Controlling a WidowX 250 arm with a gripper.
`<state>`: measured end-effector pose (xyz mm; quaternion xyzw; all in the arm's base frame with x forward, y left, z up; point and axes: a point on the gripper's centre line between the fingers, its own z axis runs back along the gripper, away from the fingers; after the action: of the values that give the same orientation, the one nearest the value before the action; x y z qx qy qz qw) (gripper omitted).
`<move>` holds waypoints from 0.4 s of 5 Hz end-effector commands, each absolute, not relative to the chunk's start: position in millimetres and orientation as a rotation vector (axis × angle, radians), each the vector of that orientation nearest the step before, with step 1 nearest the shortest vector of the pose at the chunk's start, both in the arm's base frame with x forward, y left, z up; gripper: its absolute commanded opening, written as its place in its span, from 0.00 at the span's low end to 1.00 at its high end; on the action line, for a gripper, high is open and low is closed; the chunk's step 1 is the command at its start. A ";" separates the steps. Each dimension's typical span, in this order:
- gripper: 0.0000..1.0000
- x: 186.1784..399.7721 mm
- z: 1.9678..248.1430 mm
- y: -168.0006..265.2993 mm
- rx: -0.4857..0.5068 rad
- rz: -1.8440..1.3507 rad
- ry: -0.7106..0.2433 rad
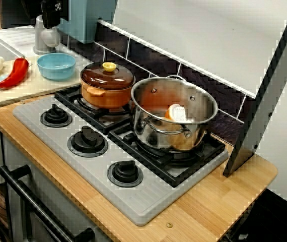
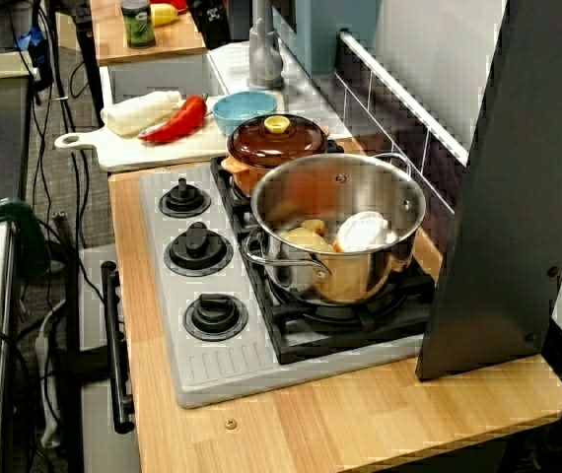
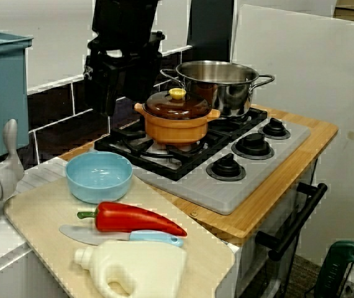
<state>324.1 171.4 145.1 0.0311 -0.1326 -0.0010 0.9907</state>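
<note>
Seen from the cutting-board side, my black gripper (image 3: 122, 105) hangs open and empty above the counter. It is above the blue bowl (image 3: 99, 177) and just left of the orange pot with a brown lid (image 3: 177, 124), touching neither. The front view only catches the gripper (image 1: 50, 22) at the top edge, above the grey faucet (image 1: 45, 38). A steel pot (image 1: 158, 133) stands on the right burner beside the orange pot (image 1: 105, 93). A white item (image 1: 176, 112) and some yellowish pieces lie inside it.
A red pepper (image 3: 130, 218), a knife (image 3: 127, 236) and a white bottle (image 3: 133, 270) lie on the cutting board (image 3: 40, 217). A blue-grey box (image 3: 0, 93) stands at the back left. Three knobs (image 1: 87, 140) line the stove's front. A dark slanted panel (image 1: 264, 101) rises at the right end.
</note>
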 end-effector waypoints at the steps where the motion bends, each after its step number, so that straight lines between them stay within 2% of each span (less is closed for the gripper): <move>1: 1.00 312.7 144.7 177.2 0.103 0.008 -0.294; 2: 1.00 300.6 142.7 187.4 0.103 0.109 -0.256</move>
<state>300.0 185.2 118.6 0.0376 -0.1021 0.0505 0.9928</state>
